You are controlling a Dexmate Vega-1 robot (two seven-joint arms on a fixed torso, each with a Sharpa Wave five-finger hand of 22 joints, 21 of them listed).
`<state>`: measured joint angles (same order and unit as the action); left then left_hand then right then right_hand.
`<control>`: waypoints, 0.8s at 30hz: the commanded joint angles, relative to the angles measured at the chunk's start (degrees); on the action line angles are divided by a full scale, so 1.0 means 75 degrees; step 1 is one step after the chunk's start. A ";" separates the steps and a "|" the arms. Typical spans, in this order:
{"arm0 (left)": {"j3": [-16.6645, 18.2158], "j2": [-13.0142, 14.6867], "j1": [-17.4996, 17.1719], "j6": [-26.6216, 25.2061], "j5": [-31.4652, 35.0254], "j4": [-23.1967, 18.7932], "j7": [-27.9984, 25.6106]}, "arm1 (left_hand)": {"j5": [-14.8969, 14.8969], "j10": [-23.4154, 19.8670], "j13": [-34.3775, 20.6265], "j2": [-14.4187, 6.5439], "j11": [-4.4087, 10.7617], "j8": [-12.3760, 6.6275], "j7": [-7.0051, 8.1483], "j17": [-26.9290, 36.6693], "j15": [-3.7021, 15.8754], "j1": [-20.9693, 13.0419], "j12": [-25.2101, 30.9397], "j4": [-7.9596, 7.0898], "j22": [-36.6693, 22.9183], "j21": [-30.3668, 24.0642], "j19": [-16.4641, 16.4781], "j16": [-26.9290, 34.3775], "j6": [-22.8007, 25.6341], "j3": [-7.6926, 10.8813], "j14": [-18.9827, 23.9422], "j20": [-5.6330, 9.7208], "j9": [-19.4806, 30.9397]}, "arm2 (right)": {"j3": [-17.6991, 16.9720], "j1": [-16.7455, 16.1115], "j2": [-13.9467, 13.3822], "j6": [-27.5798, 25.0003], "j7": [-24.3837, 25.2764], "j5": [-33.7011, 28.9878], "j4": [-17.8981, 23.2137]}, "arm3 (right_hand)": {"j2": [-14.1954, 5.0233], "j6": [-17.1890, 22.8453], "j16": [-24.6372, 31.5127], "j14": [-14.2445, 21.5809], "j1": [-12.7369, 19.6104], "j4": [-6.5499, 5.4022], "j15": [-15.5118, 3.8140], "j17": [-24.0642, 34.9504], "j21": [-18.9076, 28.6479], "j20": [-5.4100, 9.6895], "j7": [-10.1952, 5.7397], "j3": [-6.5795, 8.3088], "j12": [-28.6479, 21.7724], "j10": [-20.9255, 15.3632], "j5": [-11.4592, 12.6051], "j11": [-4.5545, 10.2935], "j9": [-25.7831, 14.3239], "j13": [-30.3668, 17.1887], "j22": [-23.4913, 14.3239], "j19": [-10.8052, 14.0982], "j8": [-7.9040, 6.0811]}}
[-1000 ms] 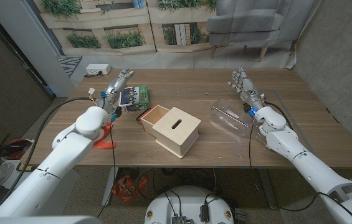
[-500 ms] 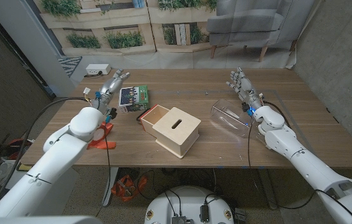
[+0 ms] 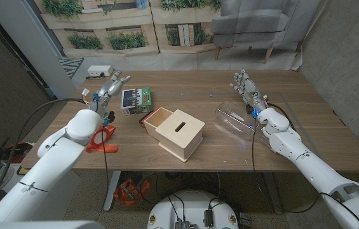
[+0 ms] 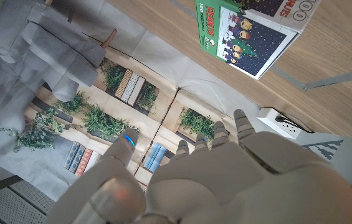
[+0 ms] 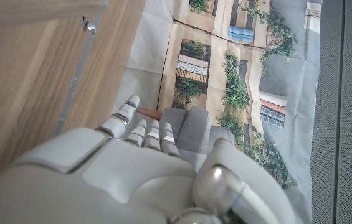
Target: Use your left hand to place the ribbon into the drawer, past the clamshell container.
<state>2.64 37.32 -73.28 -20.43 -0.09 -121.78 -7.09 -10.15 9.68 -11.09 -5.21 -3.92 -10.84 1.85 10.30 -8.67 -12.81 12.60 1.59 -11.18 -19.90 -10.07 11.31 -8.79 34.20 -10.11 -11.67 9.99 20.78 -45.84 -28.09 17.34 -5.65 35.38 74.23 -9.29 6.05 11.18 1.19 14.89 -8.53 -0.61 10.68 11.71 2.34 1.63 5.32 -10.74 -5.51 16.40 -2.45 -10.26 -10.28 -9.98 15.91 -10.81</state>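
1. Nearest me, the orange ribbon [image 3: 101, 138] lies on the table [image 3: 185, 86] by its near-left edge, just beside my left forearm and untouched; I judge the task barely begun, with the pick-up, the carry and the drop all left
2. Further in, the wooden box's drawer [image 3: 157, 121] stands pulled out toward the ribbon's side, and nothing shows in the part I can see
3. The clear clamshell container [image 3: 235, 119] sits on the far side of the box, near my right arm
4. My right hand [image 3: 245, 86] is up beyond the clamshell, fingers apart, holding nothing
5. Farthest out, my left hand [image 3: 110, 86] is raised near the green puzzle box, fingers extended and loosely spread, gripping nothing, well apart from the ribbon
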 commanded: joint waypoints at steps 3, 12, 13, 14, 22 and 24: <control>0.0431 0.0096 -0.0416 -0.0555 0.0583 -0.0547 0.0514 | 0.0028 0.0371 -0.0040 0.0180 -0.0095 0.0009 -0.0036 0.0049 -0.0101 -0.0186 -0.0033 0.0242 -0.0020 0.0012 -0.0477 -0.0041 -0.0163 -0.0018 -0.0254 -0.0063 0.0043 | 0.0045 0.0056 0.0056 0.0006 -0.0044 -0.0025 -0.0048 | 0.0016 0.0086 -0.0014 0.0089 -0.0048 0.0004 -0.0006 0.0005 0.0003 -0.0010 -0.0017 0.0057 -0.0040 -0.0059 -0.0016 0.0011 -0.0036 -0.0035 -0.0014 0.0087 -0.0028; 0.0657 0.0278 -0.0738 -0.0786 0.1192 -0.0892 0.0891 | 0.0026 0.0434 -0.0057 0.0394 -0.0201 -0.0004 -0.0182 0.0060 -0.0174 -0.0374 -0.0042 0.0522 -0.0020 0.0005 -0.0348 -0.0026 -0.0265 -0.0074 -0.0239 -0.0062 0.0055 | 0.0076 0.0053 0.0083 0.0033 -0.0055 -0.0053 -0.0030 | 0.0022 0.0092 -0.0014 0.0094 -0.0062 0.0005 -0.0004 0.0005 0.0001 -0.0014 -0.0017 0.0065 -0.0039 -0.0062 -0.0020 -0.0010 -0.0036 -0.0036 -0.0014 0.0090 -0.0028; 0.0673 0.0287 -0.0757 -0.0813 0.1253 -0.0918 0.0935 | 0.0023 0.0433 -0.0059 0.0417 -0.0212 -0.0007 -0.0211 0.0061 -0.0180 -0.0395 -0.0039 0.0551 -0.0020 -0.0001 -0.0321 -0.0026 -0.0272 -0.0081 -0.0241 -0.0058 0.0057 | 0.0075 0.0043 0.0084 0.0019 -0.0044 -0.0046 -0.0011 | 0.0022 0.0092 -0.0015 0.0094 -0.0063 0.0005 -0.0003 0.0005 0.0000 -0.0016 -0.0018 0.0065 -0.0039 -0.0064 -0.0021 -0.0010 -0.0036 -0.0036 -0.0014 0.0088 -0.0028; 0.0688 0.0285 -0.0774 -0.0831 0.1304 -0.0938 0.0974 | 0.0019 0.0414 -0.0062 0.0444 -0.0235 -0.0011 -0.0241 0.0062 -0.0178 -0.0419 -0.0029 0.0584 -0.0021 -0.0006 -0.0294 -0.0016 -0.0277 -0.0089 -0.0216 -0.0057 0.0058 | 0.0079 0.0036 0.0080 0.0023 -0.0043 -0.0055 -0.0004 | 0.0023 0.0091 -0.0015 0.0093 -0.0065 0.0005 -0.0006 0.0005 -0.0001 -0.0016 -0.0021 0.0066 -0.0038 -0.0062 -0.0021 -0.0008 -0.0036 -0.0036 -0.0014 0.0088 -0.0027; 0.0794 0.0357 -0.0939 -0.1143 0.1704 -0.1171 0.1421 | -0.0015 0.0482 -0.0081 0.0595 -0.0340 0.0003 -0.0454 0.0070 -0.0286 -0.0638 -0.0036 0.0819 -0.0022 -0.0004 -0.0182 -0.0021 -0.0448 -0.0129 -0.0236 -0.0073 0.0068 | 0.0089 -0.0028 0.0067 -0.0003 0.0011 -0.0072 0.0068 | 0.0026 0.0091 -0.0016 0.0094 -0.0077 0.0006 -0.0007 0.0005 -0.0003 -0.0017 -0.0019 0.0073 -0.0035 -0.0057 -0.0024 0.0010 -0.0036 -0.0036 -0.0014 0.0088 -0.0026; 0.0816 0.0371 -0.0981 -0.1245 0.1833 -0.1237 0.1509 | -0.0024 0.0498 -0.0087 0.0614 -0.0379 0.0002 -0.0535 0.0073 -0.0309 -0.0700 -0.0036 0.0868 -0.0022 -0.0001 -0.0159 -0.0016 -0.0490 -0.0131 -0.0229 -0.0074 0.0071 | 0.0100 -0.0024 0.0069 0.0021 0.0000 -0.0090 0.0056 | 0.0026 0.0095 -0.0016 0.0096 -0.0080 0.0006 -0.0006 0.0005 -0.0004 -0.0018 -0.0018 0.0075 -0.0034 -0.0058 -0.0025 0.0012 -0.0036 -0.0036 -0.0014 0.0087 -0.0027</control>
<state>7.32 39.17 -78.56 -26.75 9.33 -128.31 0.46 -9.94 9.90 -11.61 -0.75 -6.18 -10.84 -1.43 10.55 -10.42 -17.38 12.29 7.49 -11.19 -19.90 -10.07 10.86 -9.88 33.05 -10.02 -11.67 10.28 21.30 -45.66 -27.58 17.43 -5.92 35.04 74.26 -9.06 6.05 11.17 1.19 14.66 -8.28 -0.62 10.68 11.71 2.34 1.63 5.57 -10.74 -5.51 16.40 -2.45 -10.25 -10.26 -9.98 15.91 -10.81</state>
